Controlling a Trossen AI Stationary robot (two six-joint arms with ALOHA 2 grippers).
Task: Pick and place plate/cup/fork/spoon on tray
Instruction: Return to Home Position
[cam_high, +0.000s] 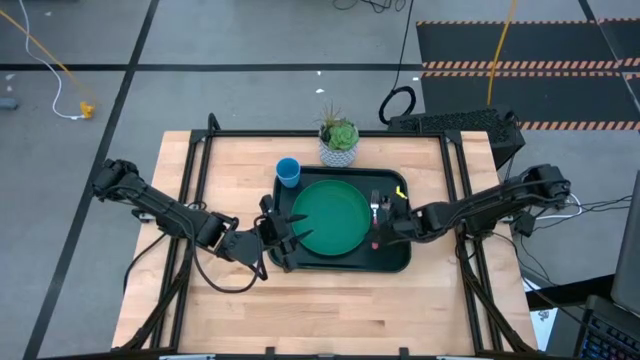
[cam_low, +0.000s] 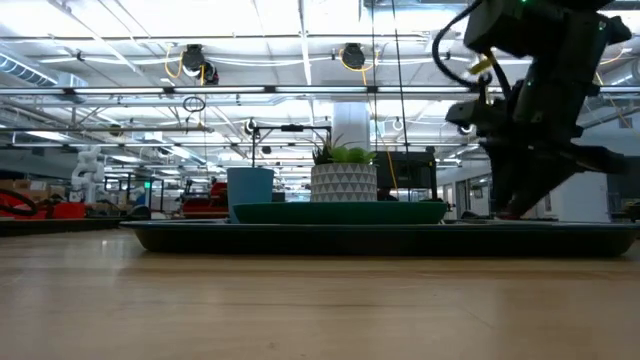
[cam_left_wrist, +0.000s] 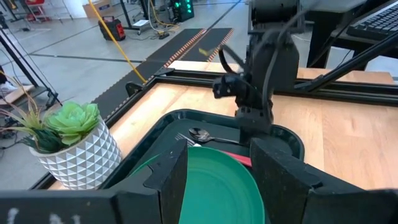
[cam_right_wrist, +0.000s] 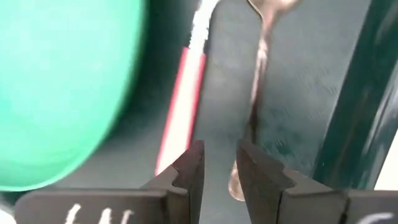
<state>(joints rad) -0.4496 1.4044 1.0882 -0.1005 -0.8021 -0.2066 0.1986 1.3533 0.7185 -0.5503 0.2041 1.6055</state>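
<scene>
The tray (cam_high: 345, 262) is sitting on the table (cam_high: 230, 310), near its middle. The plate (cam_high: 330, 217) is lying in the tray, toward its left part. The fork (cam_right_wrist: 180, 112) and spoon (cam_right_wrist: 255, 106) are lying side by side in the tray's right part (fork nearer the plate). The cup (cam_high: 288, 172) is standing in the tray's back-left corner. A potted plant (cam_high: 339, 140) is standing behind the tray, right of the cup.
</scene>
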